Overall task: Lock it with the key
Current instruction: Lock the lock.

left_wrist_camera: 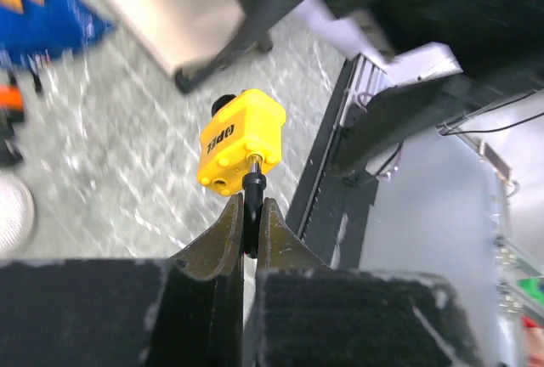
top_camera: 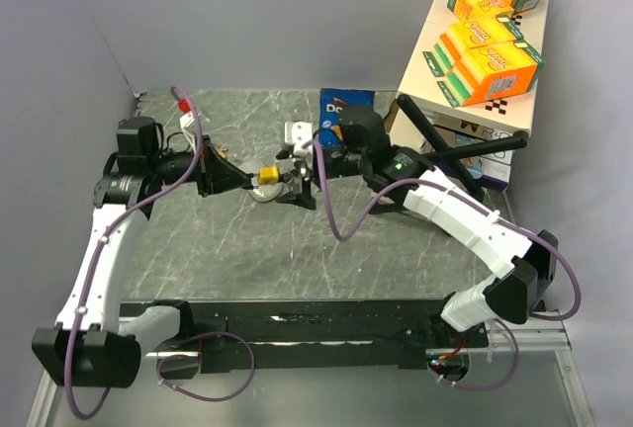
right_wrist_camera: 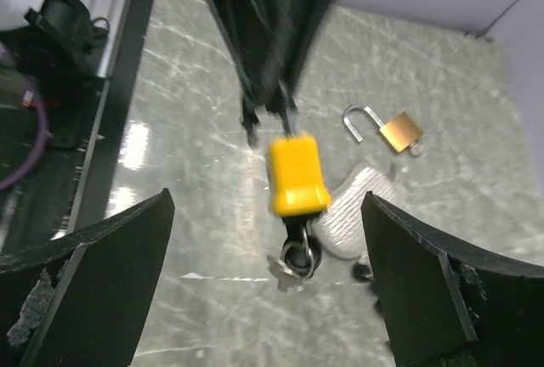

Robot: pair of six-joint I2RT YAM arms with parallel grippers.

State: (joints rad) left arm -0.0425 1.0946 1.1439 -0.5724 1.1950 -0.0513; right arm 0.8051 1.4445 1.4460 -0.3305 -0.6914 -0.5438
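Left gripper (left_wrist_camera: 251, 206) pinches the key (left_wrist_camera: 252, 183) in the yellow lock (left_wrist_camera: 240, 142); right gripper (right_wrist_camera: 268, 204) gapes open; blur obscures whatever hangs beneath.

Yellow padlock (right_wrist_camera: 297, 176) motion-blurred in right wrist view, left gripper (right_wrist_camera: 270, 116) above it smeared to a dark streak, key (left_wrist_camera: 252, 214) mostly hidden between that gripper's closed fingers (left_wrist_camera: 217, 244), blue chip bag (left_wrist_camera: 42, 10) cut off by frame edge in left wrist view.
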